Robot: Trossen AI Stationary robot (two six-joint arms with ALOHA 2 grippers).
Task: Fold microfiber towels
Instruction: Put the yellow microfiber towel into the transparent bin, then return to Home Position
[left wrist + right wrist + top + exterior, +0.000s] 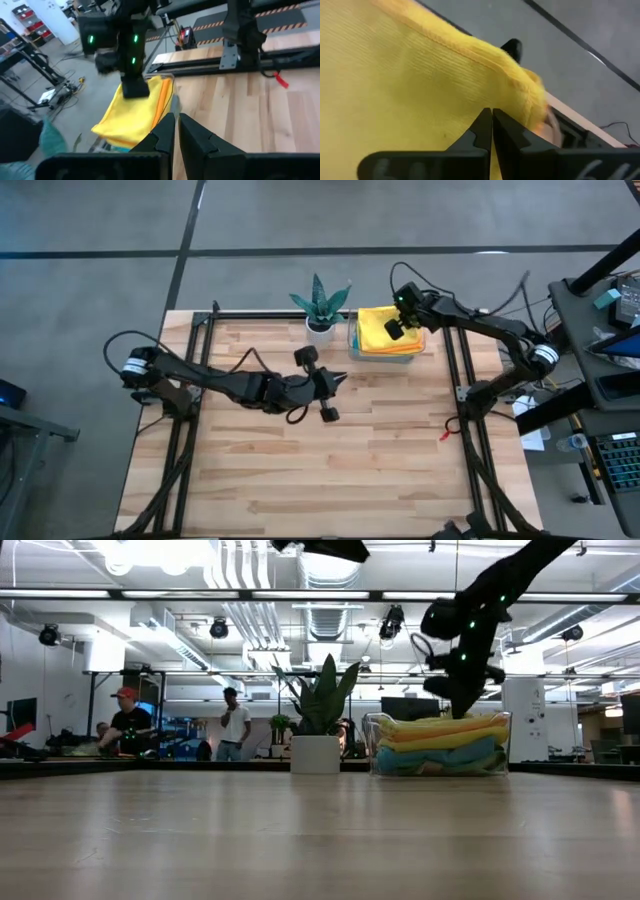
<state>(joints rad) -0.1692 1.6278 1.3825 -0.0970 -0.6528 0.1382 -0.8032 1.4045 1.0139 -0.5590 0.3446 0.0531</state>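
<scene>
Worktop: pale wood planks, dark rails at 3 and 9 o'clock; its near half carries nothing of the task.

Left arm, left tool: stretched over mid-worktop, pointing toward 3 o'clock; fingers nearly together, holding nothing.

Right arm, right tool: reaching in from 3 o'clock, down on the stack at 1 o'clock. Fingers nearly meet above the cloth; no fold visibly pinched, so empty by appearance.

Clear plastic tray: at 1 o'clock on the worktop, just beside the plant.

Potted plant: spiky green leaves, white pot, at 12 o'clock.

Microfiber towels: stacked in the tray, yellow towel uppermost, orange and blue below. Judged light, limp, slightly clingy; likely to drag its neighbours. Best taken at a corner or hemmed edge, pinching one layer only.
</scene>
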